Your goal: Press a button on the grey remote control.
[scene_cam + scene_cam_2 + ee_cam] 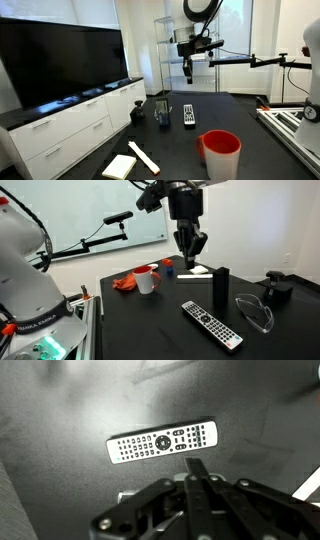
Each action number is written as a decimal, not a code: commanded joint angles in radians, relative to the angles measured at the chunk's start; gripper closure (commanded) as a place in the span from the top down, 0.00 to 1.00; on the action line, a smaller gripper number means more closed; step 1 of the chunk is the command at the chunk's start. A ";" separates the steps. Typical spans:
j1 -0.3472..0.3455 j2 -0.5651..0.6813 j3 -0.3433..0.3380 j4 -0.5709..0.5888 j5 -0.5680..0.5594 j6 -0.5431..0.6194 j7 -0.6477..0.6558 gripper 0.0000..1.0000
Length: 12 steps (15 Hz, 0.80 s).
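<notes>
A dark table (240,115) fills the middle of a room, with a large black TV (55,60) on a long white cabinet (70,125) along one side. The Panda arm (170,198) reaches in over the table from above. Its gripper (189,256) hangs in the air clear of the tabletop. In the wrist view the gripper (197,458) has its jaws clenched tight, the two fingers pressed together with nothing between them.

A white cup with a red inside and handle stands upright near one table edge. In an exterior view an orange cloth (124,282) lies just beside it.

The grey remote (211,324) lies flat on the table, face up and untouched, with its rows of dark buttons showing. In the wrist view the remote (162,445) sits just past the closed fingertips, lying across the picture. In an exterior view the remote (189,114) lies beneath the gripper and a little nearer the camera.

A white bar (143,156) and a pale pad (119,166) lie side by side, well apart from the remote. A small dark block (220,283) stands upright near the remote. Clear glasses (255,312) lie beside the remote, and a black object (277,287) sits behind them.
</notes>
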 commanded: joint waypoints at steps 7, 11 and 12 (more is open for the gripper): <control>-0.016 0.033 0.006 0.016 0.002 -0.001 -0.001 0.01; -0.016 0.033 0.007 0.017 0.002 -0.001 -0.001 0.01; -0.016 0.033 0.007 0.017 0.002 -0.001 -0.001 0.01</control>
